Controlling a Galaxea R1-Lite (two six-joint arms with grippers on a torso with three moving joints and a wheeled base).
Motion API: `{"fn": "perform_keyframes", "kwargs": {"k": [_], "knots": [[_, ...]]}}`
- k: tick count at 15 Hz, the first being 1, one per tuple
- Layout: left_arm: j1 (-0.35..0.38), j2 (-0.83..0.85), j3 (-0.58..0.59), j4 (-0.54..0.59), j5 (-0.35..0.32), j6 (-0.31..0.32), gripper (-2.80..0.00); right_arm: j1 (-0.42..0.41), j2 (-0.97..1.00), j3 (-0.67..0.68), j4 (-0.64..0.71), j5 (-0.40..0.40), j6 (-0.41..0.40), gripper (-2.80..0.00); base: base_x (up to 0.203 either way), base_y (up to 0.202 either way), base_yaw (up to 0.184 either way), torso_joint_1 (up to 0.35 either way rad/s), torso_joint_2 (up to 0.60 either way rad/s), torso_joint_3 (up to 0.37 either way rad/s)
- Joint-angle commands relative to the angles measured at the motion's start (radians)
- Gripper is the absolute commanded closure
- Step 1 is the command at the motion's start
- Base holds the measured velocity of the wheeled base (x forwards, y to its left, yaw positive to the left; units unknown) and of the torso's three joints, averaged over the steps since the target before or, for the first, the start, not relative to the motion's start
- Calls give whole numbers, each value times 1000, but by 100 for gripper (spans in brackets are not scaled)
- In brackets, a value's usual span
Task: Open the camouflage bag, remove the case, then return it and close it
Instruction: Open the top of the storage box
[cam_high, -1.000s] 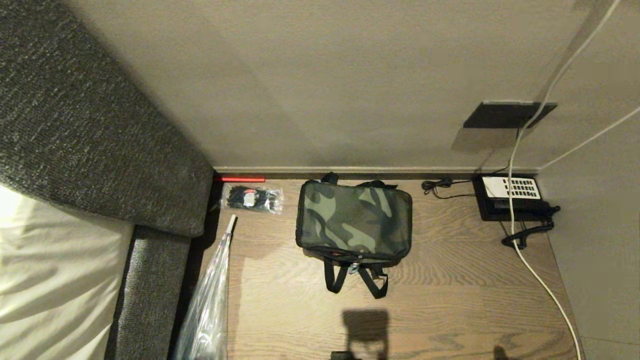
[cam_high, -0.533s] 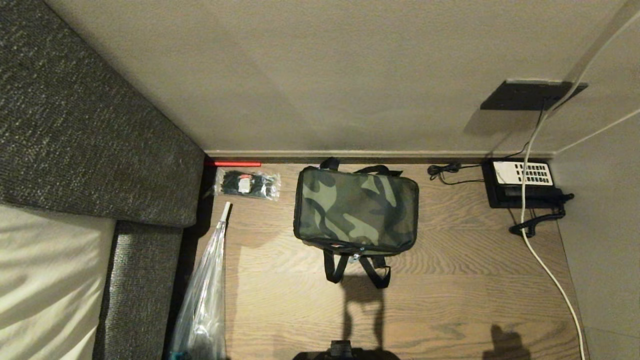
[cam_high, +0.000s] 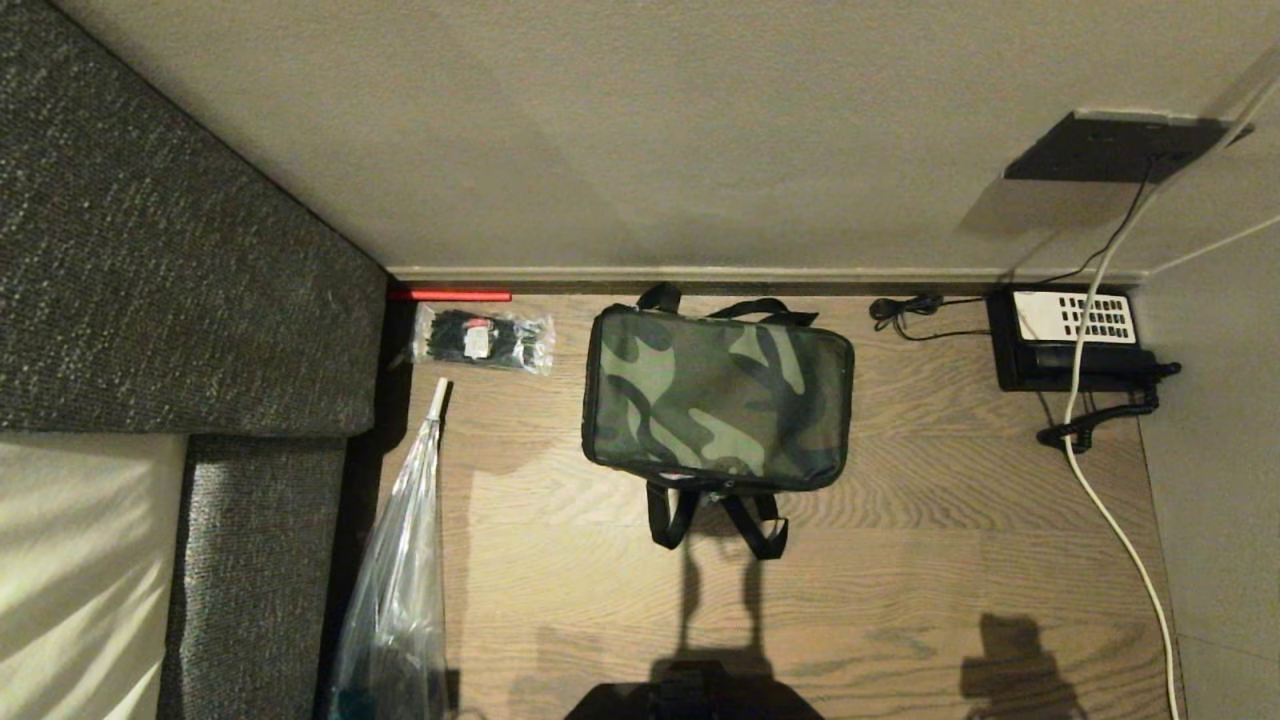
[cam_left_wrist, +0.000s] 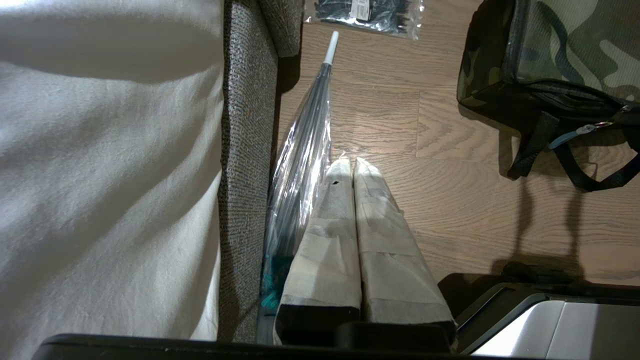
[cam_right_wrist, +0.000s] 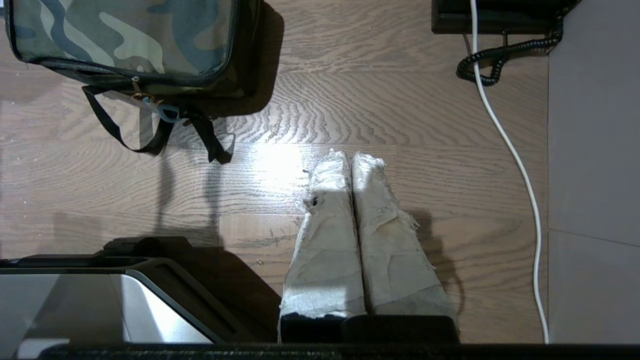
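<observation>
One camouflage bag (cam_high: 717, 397) sits zipped on the floor (cam_high: 900, 560), beside one packet (cam_high: 484, 338) and one telephone (cam_high: 1072, 339). Left gripper (cam_left_wrist: 353, 162) and right gripper (cam_right_wrist: 348, 157) hang pinched closed, holding nothing.

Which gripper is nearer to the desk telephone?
Right. The right gripper hangs over bare floor with the telephone ahead on its outer side. The left gripper hangs by the sofa, left of the camouflage bag.
</observation>
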Motion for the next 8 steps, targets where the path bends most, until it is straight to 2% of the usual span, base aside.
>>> {"fn": "perform_keyframes", "kwargs": {"k": [1,8], "knots": [[0,-2,3,0,1,-1,0,0,-4,0,-1,0,0,0,0,0,0,2,2,-36],[1,0,2,2,1,-2,0,1,-4,0,0,0,0,0,0,0,0,1,2,-4]]}}
